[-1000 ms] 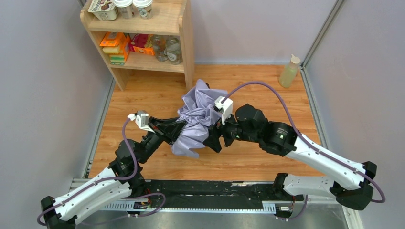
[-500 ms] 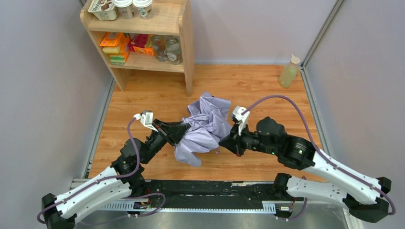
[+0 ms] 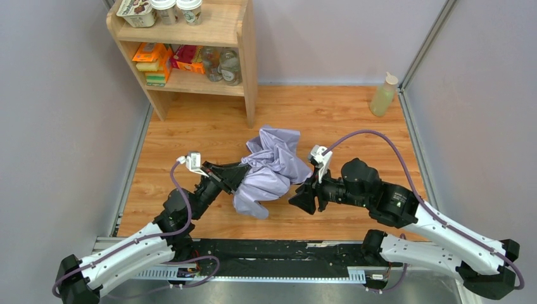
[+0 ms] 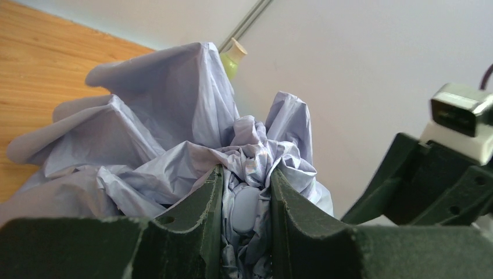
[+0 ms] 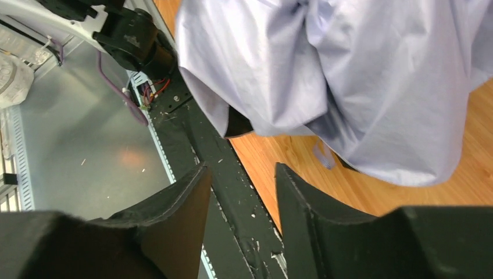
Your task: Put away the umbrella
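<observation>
My right end effector [image 5: 239, 174] backs off, apart and empty; the umbrella [image 3: 273, 166] ahead stays clamped in the left end effector [image 4: 246, 177], still loose.

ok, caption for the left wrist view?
Left hand shut on the crumpled lilac umbrella, wooden table behind.

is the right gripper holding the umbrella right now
No: the right gripper stands open and empty, with the umbrella fabric beyond its fingertips.

Pale lilac umbrella [image 3: 271, 168], orange-brown wood-grain table [image 3: 190, 136], purple cables [image 3: 354, 132]
</observation>
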Tool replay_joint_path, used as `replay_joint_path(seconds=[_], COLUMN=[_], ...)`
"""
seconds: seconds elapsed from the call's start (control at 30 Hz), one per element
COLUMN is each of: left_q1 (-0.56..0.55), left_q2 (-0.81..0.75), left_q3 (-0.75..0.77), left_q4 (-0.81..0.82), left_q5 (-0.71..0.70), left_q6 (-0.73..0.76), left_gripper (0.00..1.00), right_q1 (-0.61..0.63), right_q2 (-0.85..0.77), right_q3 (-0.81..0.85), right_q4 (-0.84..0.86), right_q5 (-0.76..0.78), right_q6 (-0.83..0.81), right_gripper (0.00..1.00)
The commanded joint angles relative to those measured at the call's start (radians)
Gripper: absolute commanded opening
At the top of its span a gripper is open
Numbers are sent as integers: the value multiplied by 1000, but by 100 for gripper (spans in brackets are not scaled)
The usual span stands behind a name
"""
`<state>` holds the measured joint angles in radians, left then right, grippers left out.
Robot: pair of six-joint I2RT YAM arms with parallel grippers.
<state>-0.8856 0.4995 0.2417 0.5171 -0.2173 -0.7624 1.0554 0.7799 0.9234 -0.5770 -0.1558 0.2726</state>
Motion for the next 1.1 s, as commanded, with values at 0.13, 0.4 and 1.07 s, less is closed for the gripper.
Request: replay_joint_path(seconds=[0.13, 0.4, 1.07], left_q1=[1, 2, 2], left_q2=[-59, -90, 148], left_q3=[45, 28, 28], left_q4=[175, 251, 575], left_q5=[58, 104, 150], left_q6=[-55, -121, -258], left_gripper=[0, 0, 0], right_q1=[-52, -210, -241], right_q2=[-54, -215, -25], right_q3=[-145, -399, -506], right_q4=[164, 598, 1095], right_q5=[-79, -197, -432], right_q6=[120, 399, 504], right_gripper=[61, 76, 54])
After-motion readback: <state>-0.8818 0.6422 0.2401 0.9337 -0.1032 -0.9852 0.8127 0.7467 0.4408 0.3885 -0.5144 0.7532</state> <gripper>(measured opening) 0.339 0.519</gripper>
